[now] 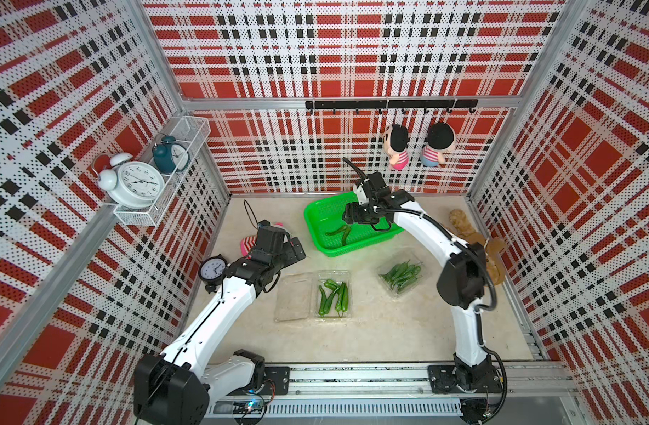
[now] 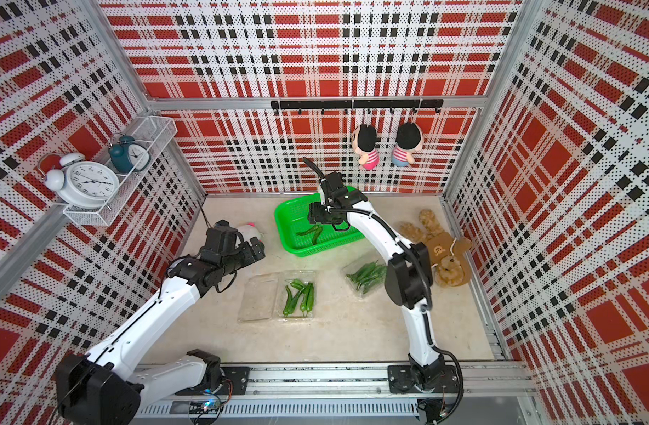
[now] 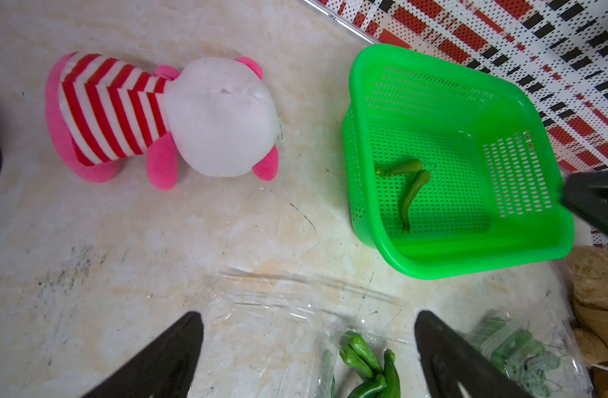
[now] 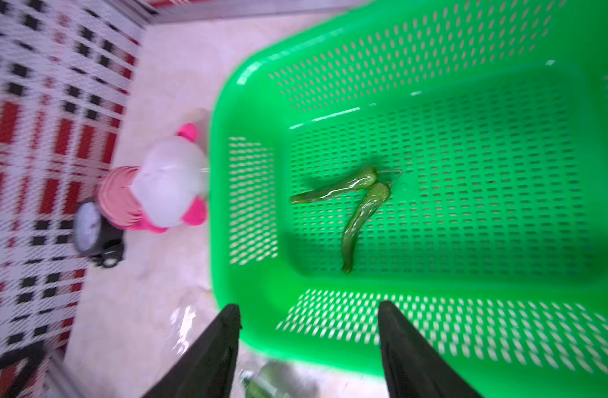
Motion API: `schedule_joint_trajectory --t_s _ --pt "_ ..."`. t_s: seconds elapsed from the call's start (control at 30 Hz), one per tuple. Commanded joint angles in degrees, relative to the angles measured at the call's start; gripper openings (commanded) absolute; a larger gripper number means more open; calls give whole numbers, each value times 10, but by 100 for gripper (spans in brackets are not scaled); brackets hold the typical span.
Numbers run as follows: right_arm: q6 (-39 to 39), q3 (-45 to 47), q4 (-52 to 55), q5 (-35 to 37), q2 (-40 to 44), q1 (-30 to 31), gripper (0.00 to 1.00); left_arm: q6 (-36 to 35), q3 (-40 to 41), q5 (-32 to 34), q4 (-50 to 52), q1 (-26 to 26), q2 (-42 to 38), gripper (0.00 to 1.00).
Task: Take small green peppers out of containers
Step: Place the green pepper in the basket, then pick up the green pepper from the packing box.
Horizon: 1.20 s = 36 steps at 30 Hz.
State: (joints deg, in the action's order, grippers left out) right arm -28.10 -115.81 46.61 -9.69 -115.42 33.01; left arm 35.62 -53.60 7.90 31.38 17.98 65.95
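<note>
Two small green peppers (image 1: 343, 233) (image 3: 412, 193) (image 4: 361, 213) lie on the floor of a bright green mesh basket (image 1: 315, 235) (image 3: 468, 265) (image 4: 223, 172). My right gripper (image 1: 348, 220) (image 4: 307, 306) hovers over the basket's near side, open and holding nothing. A clear container (image 1: 330, 316) (image 2: 297, 316) lies open mid-table with its lid flat beside it and several peppers (image 1: 332, 296) (image 2: 300, 294) (image 3: 364, 355) inside. A second clear container (image 1: 403, 290) (image 3: 516, 348) to its right holds more peppers (image 1: 402, 274) (image 2: 367, 274). My left gripper (image 1: 295, 250) (image 3: 307, 317) is open and empty above the table, behind the open lid.
A pink striped plush (image 3: 157, 117) (image 1: 247, 244) lies left of the basket, with a black clock (image 1: 212, 268) beside my left arm. A brown teddy (image 2: 440, 250) lies by the right wall. Two dolls (image 1: 418, 147) hang on the back wall.
</note>
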Motion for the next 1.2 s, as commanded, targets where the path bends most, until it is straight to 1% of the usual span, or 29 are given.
schedule_joint_trajectory --t_s 0.0,0.13,0.17,0.3,0.37,0.5,0.7,0.93,1.17 --pt "1 72 38 13 83 50 67 -15 -15 1 -13 -4 12 98" --pt "-31 210 -4 10 150 112 67 -17 -13 -4 -20 -5 22 98" --pt "-50 246 -20 9 160 127 67 -17 -12 -6 -22 -5 24 98" --pt "-86 344 -79 1 161 175 66 -19 -3 -15 -26 -5 26 98" --pt "-97 365 -99 -5 144 188 66 -20 1 -16 -26 -5 22 98" --pt "-115 372 -111 -18 98 193 64 -23 13 -23 -25 -5 13 98" --pt "-129 356 -109 -20 49 195 61 -23 29 -26 -18 -5 -4 98" --pt "-140 349 -98 -11 23 199 56 -21 43 -25 -15 -5 -15 98" --pt "-133 323 -79 -10 -2 205 55 -19 47 -32 -22 -5 -8 98"
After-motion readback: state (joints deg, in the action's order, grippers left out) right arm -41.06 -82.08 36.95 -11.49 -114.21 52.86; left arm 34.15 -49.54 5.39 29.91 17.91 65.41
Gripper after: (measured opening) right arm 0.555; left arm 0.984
